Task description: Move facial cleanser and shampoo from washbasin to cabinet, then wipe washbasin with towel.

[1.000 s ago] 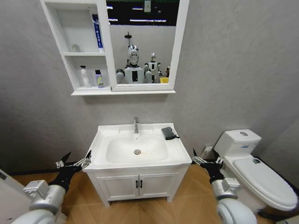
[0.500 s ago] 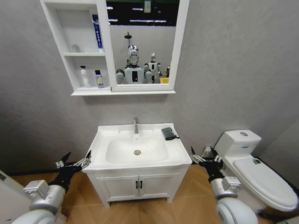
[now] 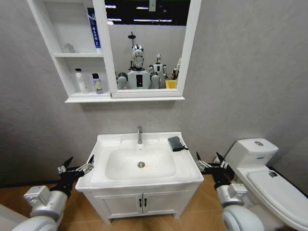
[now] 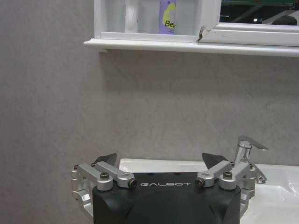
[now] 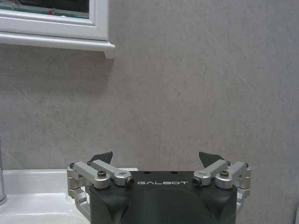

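The white washbasin (image 3: 187, 166) stands in the middle of the head view, with a chrome tap (image 3: 139, 134) at its back. A dark folded towel (image 3: 175, 143) lies on its right rear corner. On the wall hangs the cabinet (image 3: 61, 72). A white bottle (image 3: 79, 80) and a purple bottle (image 3: 96, 83) stand on its lowest shelf; I cannot tell which is the facial cleanser and which the shampoo. My left gripper (image 3: 77, 168) hovers open left of the basin's front corner. Right of the basin, my right gripper (image 3: 210, 162) is open too. Both are empty.
A white toilet (image 3: 269, 168) stands close on the right. Below the basin is a low cupboard (image 3: 142, 202) with two doors. A blue tube (image 3: 92, 26) stands on the cabinet's top shelf. The mirror (image 3: 144, 43) reflects the robot. There is free floor at the left.
The whole picture has shifted: the camera moved nearer, so basin and cabinet look larger. The right gripper's fingers are still spread wide. The towel and bottles stay put.
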Tool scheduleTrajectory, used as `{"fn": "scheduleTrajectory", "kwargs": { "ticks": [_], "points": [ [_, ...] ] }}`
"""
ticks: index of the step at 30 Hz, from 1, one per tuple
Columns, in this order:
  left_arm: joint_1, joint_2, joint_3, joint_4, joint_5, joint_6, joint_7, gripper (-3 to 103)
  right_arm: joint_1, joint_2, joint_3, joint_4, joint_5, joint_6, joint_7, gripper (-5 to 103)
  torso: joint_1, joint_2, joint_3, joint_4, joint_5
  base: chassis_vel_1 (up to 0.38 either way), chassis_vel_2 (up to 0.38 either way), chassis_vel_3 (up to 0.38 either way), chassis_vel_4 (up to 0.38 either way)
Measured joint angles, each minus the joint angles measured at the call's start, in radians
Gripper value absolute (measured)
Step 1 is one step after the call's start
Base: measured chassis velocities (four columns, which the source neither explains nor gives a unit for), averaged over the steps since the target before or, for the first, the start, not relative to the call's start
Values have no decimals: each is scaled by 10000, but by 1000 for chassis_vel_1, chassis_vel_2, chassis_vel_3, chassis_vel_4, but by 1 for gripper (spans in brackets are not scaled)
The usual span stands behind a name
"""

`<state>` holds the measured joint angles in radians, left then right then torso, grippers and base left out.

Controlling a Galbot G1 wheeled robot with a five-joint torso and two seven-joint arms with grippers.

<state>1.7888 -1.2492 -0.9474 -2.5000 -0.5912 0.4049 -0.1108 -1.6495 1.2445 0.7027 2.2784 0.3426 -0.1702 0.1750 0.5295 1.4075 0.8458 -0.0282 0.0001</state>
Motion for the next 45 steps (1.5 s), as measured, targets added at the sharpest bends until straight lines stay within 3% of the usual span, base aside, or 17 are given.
{"fn": "scheduleTrajectory", "kwargs": {
  "ticks": [7,9,10,14,15,17,19,23,26,27,29,33,45],
  "points": [
    [4,-1,-2,0,0,0,0,100,760,-1237,14,-382,927,-1065,901,100,-11,5,-3,6,1,15,-7,-13,10],
    [3,0,-2,0,0,-1,0,100,1209,-2041,122,-650,1381,-1956,1073,100,-10,4,-3,5,2,0,0,0,0],
    [3,0,-2,0,0,-1,0,100,1209,-2041,122,-650,1381,-1956,1073,100,-10,4,-3,5,2,0,0,0,0],
    [2,0,-2,1,0,-1,1,100,2694,-2962,-172,-1725,2057,-3240,1216,100,-4,2,0,3,4,0,0,0,0],
    [2,0,-2,1,0,-1,1,100,2694,-2962,-172,-1725,2057,-3240,1216,100,-4,2,0,3,4,0,0,0,0],
    [1,0,0,1,0,-1,0,100,4034,-3280,-665,-2510,2816,-4053,1319,100,-3,2,0,4,3,0,0,0,0],
    [1,0,0,1,0,0,0,100,4860,-3392,-1072,-3037,3166,-4390,1355,100,-4,3,0,6,0,0,0,0,0],
    [1,0,0,1,-1,0,0,100,6475,-3425,-2168,-4174,3686,-4753,1502,100,-3,2,0,9,1,0,0,0,0],
    [1,0,1,1,-1,1,3,100,8381,-3050,-3840,-5582,4461,-5210,2173,100,-3,1,1,4,3,0,0,0,0],
    [1,0,1,1,-1,1,3,100,8381,-3050,-3840,-5582,4461,-5210,2173,100,-3,1,1,4,3,0,0,0,0],
    [1,0,0,1,0,2,1,100,9618,-2747,-5045,-6714,4741,-5300,2497,100,-2,1,0,12,0,0,0,0,0],
    [1,0,0,1,0,2,0,100,10753,-2395,-6131,-8235,4769,-5394,2480,100,-2,0,1,5,0,0,0,0,0],
    [1,0,0,1,-1,2,0,100,11945,-1316,-7323,-9989,4886,-5685,2361,100,-3,1,-1,7,0,0,0,0,0]
  ]
}}
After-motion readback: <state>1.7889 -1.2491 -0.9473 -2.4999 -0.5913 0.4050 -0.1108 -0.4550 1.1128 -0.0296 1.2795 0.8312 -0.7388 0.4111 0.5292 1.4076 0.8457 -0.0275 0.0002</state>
